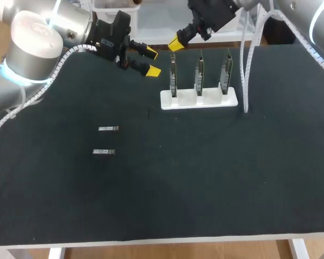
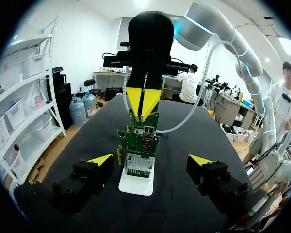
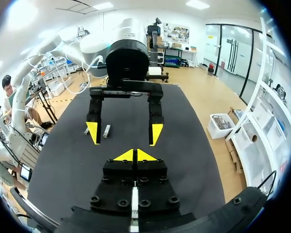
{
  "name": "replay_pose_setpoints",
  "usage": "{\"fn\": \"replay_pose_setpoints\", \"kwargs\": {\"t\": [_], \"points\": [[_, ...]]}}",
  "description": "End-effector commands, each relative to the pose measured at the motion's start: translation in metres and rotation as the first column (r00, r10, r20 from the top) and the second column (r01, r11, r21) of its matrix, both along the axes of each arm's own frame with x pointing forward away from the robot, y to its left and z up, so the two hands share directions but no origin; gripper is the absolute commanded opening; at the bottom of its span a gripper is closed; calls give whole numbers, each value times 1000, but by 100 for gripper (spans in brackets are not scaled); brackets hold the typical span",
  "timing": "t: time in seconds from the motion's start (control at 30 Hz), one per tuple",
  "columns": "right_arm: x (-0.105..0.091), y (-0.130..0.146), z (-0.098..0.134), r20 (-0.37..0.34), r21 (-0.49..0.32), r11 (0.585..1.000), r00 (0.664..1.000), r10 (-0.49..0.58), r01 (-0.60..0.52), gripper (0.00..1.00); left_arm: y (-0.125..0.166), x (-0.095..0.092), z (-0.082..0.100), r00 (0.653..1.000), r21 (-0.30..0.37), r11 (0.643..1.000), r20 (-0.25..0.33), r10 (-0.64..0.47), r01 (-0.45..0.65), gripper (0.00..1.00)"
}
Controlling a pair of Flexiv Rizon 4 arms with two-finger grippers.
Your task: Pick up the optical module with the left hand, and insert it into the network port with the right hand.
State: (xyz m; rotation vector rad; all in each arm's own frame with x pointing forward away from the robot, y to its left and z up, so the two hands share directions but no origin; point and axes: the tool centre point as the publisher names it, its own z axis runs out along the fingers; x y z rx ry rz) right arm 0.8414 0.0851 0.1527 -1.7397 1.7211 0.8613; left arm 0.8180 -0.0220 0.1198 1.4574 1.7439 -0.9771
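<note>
**benchrat:** Dark matte tabletop (image 1: pixel 205 178), two small silver slab-shaped optical modules lying flat around 9 o'clock from centre: far module (image 1: pixel 108 128), near module (image 1: pixel 103 152), just apart from each other, well clear of both arms. White plastic stand (image 1: pixel 198 99) at 1 o'clock, carrying three upright green circuit boards (image 1: pixel 198 70); looks like a grey metal port cage (image 2: pixel 146 136) on one of them. Left gripper (image 1: pixel 146 60) up at 11 o'clock, yellow tips spread wide, holding nothing. Right gripper (image 1: pixel 175 44) at 12, tips pinched together, empty.

**sfp_wrangler:** Not picked up yet, then. Guessing light, rigid, metal-shelled, kinda slick on the flat faces. Best pinched across the long narrow sides near the middle, leaving the plug end poking out for the handoff. Gentle squeeze only; contacts and latch probably fragile.
</note>
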Motion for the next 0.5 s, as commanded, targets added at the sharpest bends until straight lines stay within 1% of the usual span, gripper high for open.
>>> {"fn": "replay_pose_setpoints", "kwargs": {"t": [0.03,0.37,0.5], "points": [[10,3,-1,-434,132,856,747,504,-500,0,-1,2,1,1000,5,1000,-5,-2,2,100],[11,3,-5,-449,132,853,737,506,-505,0,-1,2,1,1000,5,1000,-5,-2,2,100],[9,4,-1,-443,136,846,733,517,-515,0,-1,2,1,1000,5,1000,-5,-2,2,100]]}}
